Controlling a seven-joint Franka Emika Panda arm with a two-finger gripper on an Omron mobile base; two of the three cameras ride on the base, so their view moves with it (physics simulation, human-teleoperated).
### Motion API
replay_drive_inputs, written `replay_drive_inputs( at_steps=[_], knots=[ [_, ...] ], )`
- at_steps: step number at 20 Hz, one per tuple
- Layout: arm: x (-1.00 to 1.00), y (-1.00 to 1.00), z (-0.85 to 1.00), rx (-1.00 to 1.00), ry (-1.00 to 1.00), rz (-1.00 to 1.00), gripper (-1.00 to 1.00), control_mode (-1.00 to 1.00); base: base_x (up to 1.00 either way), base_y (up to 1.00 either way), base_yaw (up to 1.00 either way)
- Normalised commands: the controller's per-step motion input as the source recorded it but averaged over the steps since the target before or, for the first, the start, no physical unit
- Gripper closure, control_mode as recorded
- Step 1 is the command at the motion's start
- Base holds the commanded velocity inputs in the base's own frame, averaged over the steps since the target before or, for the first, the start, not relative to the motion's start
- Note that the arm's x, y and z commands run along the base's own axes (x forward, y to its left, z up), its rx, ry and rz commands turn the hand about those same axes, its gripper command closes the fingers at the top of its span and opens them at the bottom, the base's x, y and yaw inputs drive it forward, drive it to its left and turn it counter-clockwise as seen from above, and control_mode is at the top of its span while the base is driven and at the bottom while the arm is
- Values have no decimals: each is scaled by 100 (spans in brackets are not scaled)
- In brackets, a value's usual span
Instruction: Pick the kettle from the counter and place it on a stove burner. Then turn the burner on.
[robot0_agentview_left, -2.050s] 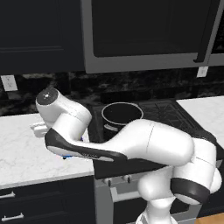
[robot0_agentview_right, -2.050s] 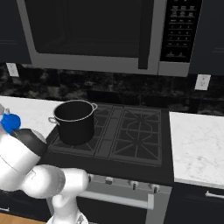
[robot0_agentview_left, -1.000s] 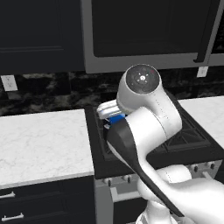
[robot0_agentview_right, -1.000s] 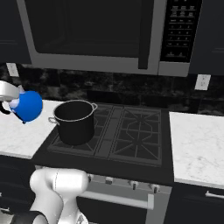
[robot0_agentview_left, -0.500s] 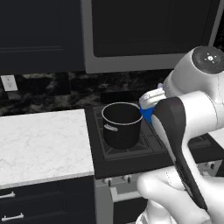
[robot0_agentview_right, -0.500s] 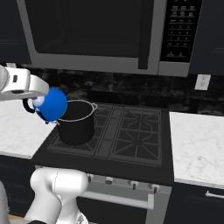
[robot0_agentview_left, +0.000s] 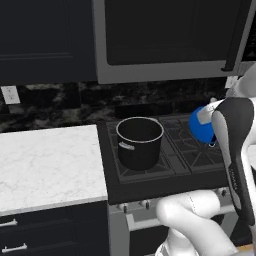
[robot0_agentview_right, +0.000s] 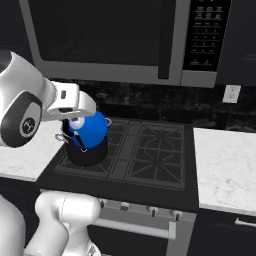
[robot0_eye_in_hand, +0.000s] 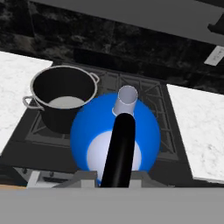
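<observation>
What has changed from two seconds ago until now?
The gripper, shut on the kettle, lifted it off the counter at the left and swung it rightward, past the pot, over the stove grates. It hangs in the air, not yet set down. The pot stayed on its burner.

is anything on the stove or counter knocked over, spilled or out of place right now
Nothing stands out. The black pot stands upright on a left stove burner, nothing spilled around it. The blue kettle is off the counter, held in the air over the stove by its black handle in the gripper.
</observation>
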Motion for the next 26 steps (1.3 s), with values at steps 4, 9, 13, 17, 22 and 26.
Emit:
replay_drive_inputs(
  at_steps=[4, 9, 13, 17, 22, 26],
  knots=[
    [13, -74, -11, 0, 14, 0, 100, -100, 0, 0, 0],
    [33, -62, -16, 0, 20, 0, 100, -100, 0, 0, 0],
    [29, -55, -19, 0, 16, 0, 100, -100, 0, 0, 0],
    [10, -59, -33, 0, 7, 0, 100, -100, 0, 0, 0],
    [17, -36, -57, 0, 4, 0, 100, -100, 0, 0, 0],
    [30, -12, -32, 0, 1, 0, 100, -100, 0, 0, 0]
  ],
)
